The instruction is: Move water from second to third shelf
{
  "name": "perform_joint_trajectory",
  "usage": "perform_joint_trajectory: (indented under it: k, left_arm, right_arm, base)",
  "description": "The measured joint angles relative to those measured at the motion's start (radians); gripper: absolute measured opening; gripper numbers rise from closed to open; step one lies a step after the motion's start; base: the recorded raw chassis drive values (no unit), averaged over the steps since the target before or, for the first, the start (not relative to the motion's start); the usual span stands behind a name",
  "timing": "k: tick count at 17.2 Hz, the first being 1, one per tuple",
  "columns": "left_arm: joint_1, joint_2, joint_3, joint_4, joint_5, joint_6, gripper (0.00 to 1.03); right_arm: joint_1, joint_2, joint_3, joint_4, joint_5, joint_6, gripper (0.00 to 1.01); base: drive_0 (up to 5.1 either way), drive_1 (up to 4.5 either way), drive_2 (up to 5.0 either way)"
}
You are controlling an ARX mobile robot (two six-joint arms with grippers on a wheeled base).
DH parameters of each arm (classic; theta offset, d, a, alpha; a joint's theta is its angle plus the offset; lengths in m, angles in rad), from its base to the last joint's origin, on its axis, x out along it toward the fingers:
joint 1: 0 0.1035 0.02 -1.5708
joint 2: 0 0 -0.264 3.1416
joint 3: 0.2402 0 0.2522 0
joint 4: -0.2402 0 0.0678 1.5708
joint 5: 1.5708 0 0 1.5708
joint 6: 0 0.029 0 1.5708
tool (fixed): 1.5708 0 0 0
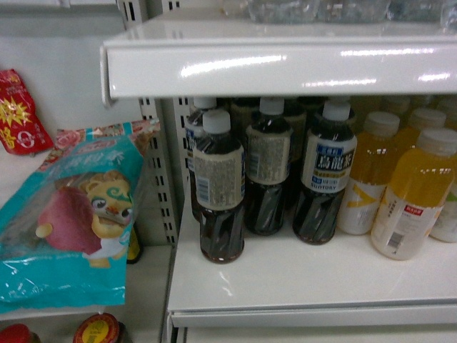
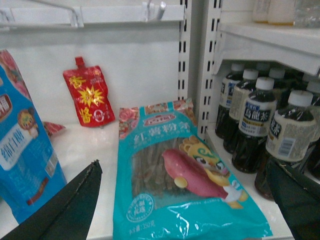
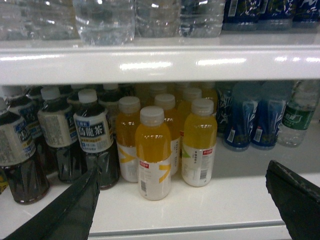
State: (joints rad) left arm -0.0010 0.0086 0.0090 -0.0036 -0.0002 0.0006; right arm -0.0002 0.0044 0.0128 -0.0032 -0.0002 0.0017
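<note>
A clear water bottle (image 3: 299,116) with a green label stands at the far right of the lower shelf in the right wrist view, beside blue-labelled bottles (image 3: 252,122). More clear water bottles (image 3: 105,20) line the shelf above. My right gripper (image 3: 182,172) hangs open in front of the yellow juice bottles (image 3: 154,152), well left of the green-labelled bottle, with nothing between its fingers. My left gripper (image 2: 184,170) is open over a teal snack bag (image 2: 175,185) on the neighbouring shelf bay. Neither gripper shows in the head view.
Dark tea bottles (image 1: 221,189) and yellow juice bottles (image 1: 414,204) crowd the shelf (image 1: 300,282) under a white shelf lip (image 1: 278,68). A perforated upright (image 2: 210,65) divides the bays. A red pouch (image 2: 89,97) and a blue bag (image 2: 22,155) stand left.
</note>
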Motion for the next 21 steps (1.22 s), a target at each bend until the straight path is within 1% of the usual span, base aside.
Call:
perform_joint_trajectory:
  k: [21]
  left_arm:
    - [0.000,0.000,0.000,-0.002,0.000,0.000,0.98]
  right_arm:
    - [0.000,0.000,0.000,-0.002,0.000,-0.002,0.98]
  base:
    - [0.0,0.00,0.0]
